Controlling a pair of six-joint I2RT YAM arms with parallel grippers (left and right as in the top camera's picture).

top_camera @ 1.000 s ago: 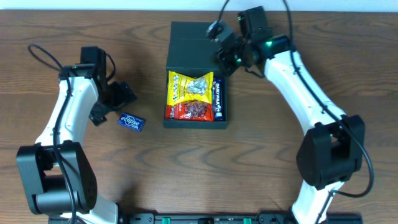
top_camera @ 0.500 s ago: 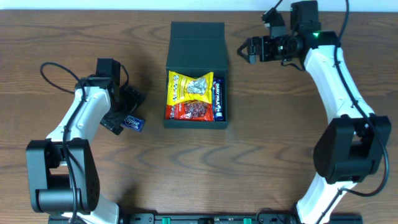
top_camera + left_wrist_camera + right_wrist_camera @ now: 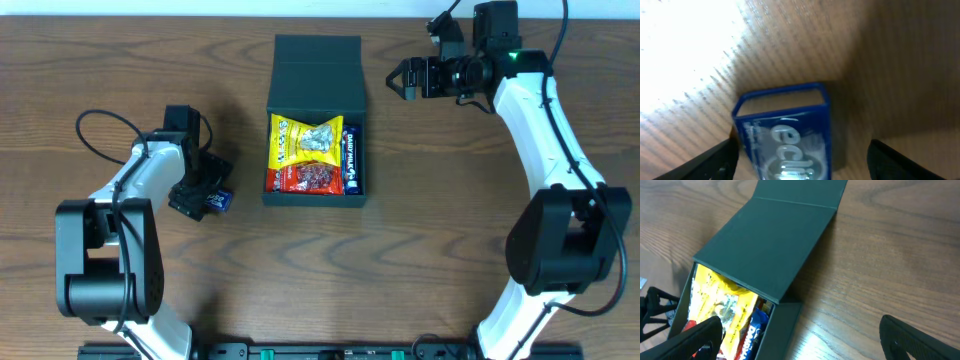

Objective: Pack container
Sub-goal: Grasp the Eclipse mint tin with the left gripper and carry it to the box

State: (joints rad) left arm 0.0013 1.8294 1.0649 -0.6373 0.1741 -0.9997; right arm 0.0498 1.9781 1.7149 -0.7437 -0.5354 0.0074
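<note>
The container [image 3: 316, 72], a dark teal box with its flap lid laid back, stands at the table's middle. It holds a yellow packet [image 3: 308, 140], a red packet [image 3: 310, 178] and a blue bar [image 3: 351, 160]. A small blue gum box [image 3: 220, 201] lies on the wood to its left. My left gripper [image 3: 203, 197] is down over it, open. In the left wrist view the gum box [image 3: 785, 130] lies between the fingers [image 3: 715, 162], with a gap on the right. My right gripper [image 3: 405, 80] hangs open and empty beyond the container's back right corner, facing the lid [image 3: 770, 250].
Bare wooden table [image 3: 450, 230] surrounds the container. A black cable [image 3: 100, 130] loops off the left arm. The right arm [image 3: 540, 150] stretches down the right side of the table.
My right gripper has left the container's lid, moved to the back right and opened. My left gripper has come down over the blue gum box and its jaws have narrowed slightly.
</note>
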